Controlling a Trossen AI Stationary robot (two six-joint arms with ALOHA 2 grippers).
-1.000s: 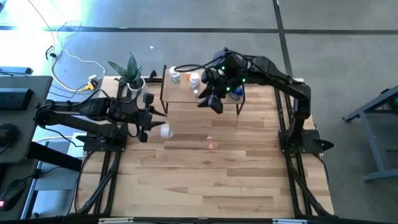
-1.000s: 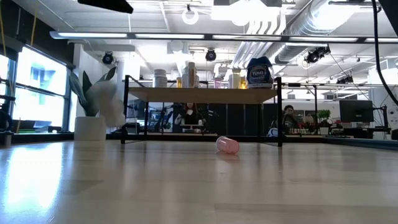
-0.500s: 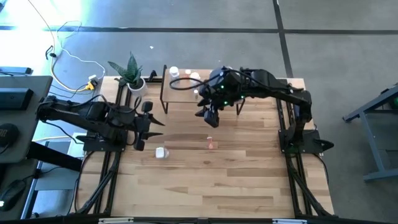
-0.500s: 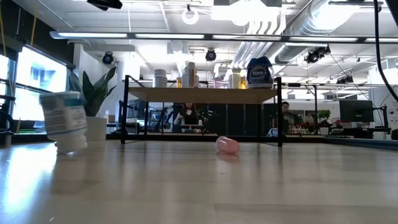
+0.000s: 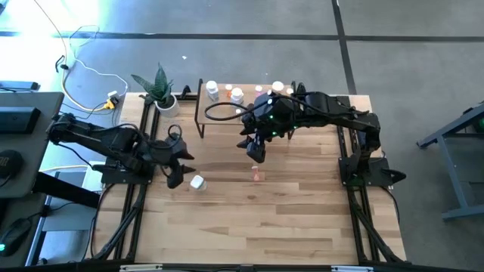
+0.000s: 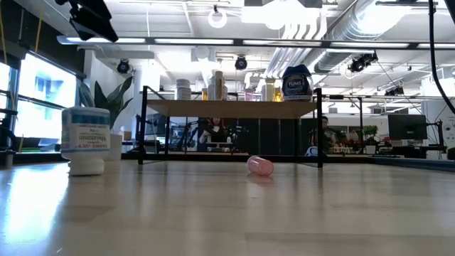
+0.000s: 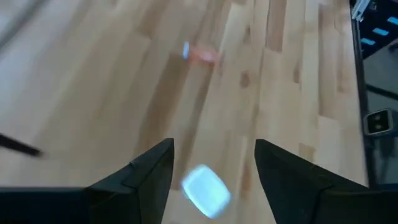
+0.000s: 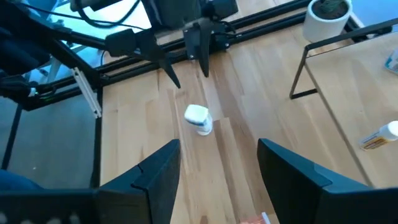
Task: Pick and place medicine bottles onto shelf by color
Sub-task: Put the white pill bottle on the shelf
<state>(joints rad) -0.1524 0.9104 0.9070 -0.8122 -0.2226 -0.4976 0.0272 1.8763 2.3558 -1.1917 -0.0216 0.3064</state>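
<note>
- At centre-left of the overhead frame, the left hand (image 5: 175,155) hangs above the tabletop (image 5: 249,219) with its fingers apart and nothing between them; the white bottle (image 5: 197,183) stands free just below and right of it. The right hand (image 5: 255,149) sits mid-frame in front of the shelf (image 5: 227,115), fingers apart and empty, with the pink bottle (image 5: 257,174) lying on the boards just beneath it. Several bottles already crowd the shelf's far edge.
- At the left edge of the level view, the white bottle (image 6: 86,140) stands upright on its cap, label readable, clear of any finger. The pink bottle (image 6: 260,166) lies on its side at mid-frame, below the shelf (image 6: 234,107), whose top carries white, orange and blue-labelled bottles.
- At the bottom of the left wrist frame, the white bottle (image 7: 206,190) shows between the two dark fingers (image 7: 152,174), untouched; the pink bottle (image 7: 200,54) lies farther off, near the top.
- At the centre of the right wrist frame, the white bottle (image 8: 198,119) stands alone on the tabletop, the left hand (image 8: 186,53) above it, fingers spread.
- Judgement: the white bottle looks loose on the tabletop, not yet shelved. A clean regrasp likely means lowering straight over it, centring it between the fingers, and closing on the body, not the cap, so it does not tip.
</note>
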